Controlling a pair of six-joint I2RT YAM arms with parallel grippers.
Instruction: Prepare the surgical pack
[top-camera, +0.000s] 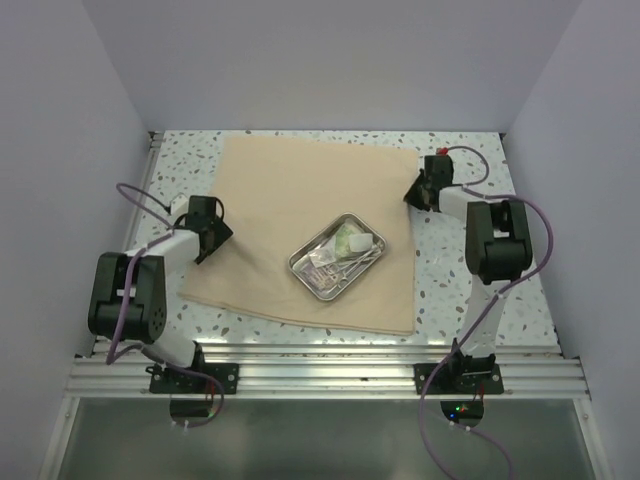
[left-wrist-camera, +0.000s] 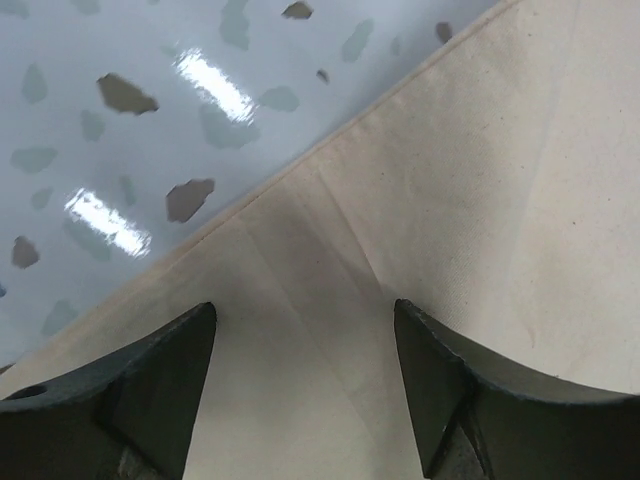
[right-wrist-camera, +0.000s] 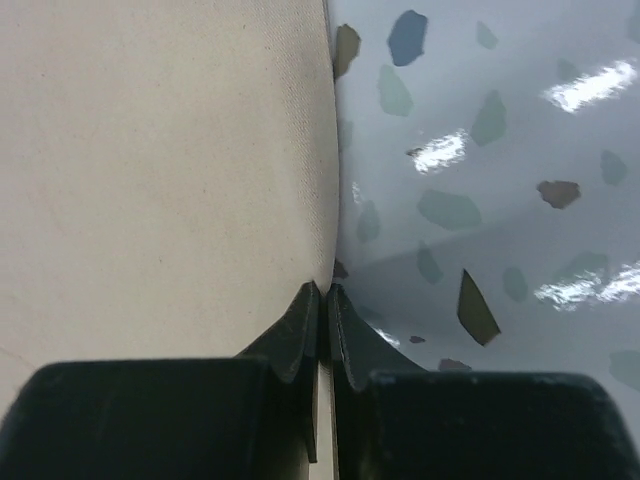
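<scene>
Arms are bolted at the bottom edge of the top view. Left arm (top-camera: 160, 250) is folded back at the elbow in the lower left, forearm angled up and right, wrist lowered to the left edge of the cloth (top-camera: 290, 200). Left gripper (left-wrist-camera: 304, 305) is seen with jaws wide apart, nothing between them; cloth lies beneath, its hem running diagonally across the wrist view just beyond the fingertips (left-wrist-camera: 150, 400). Contact with the cloth cannot be told. Right arm (top-camera: 495, 240) is raised from the lower right, elbow high, wrist turned left and down to the cloth's right edge, upper right of the frame. Right gripper (right-wrist-camera: 323, 295) is closed tight, the cloth's edge pinched between the jaws; a thin beige strip is visible in the seam. Cloth is spread flat as a large tan sheet across the middle of the speckled table (top-camera: 450, 290). Steel tray (top-camera: 318, 238) is set on it, right of centre, turned diagonal, instruments (top-camera: 345, 262) and packets (top-camera: 350, 240) inside, well apart from both grippers.
</scene>
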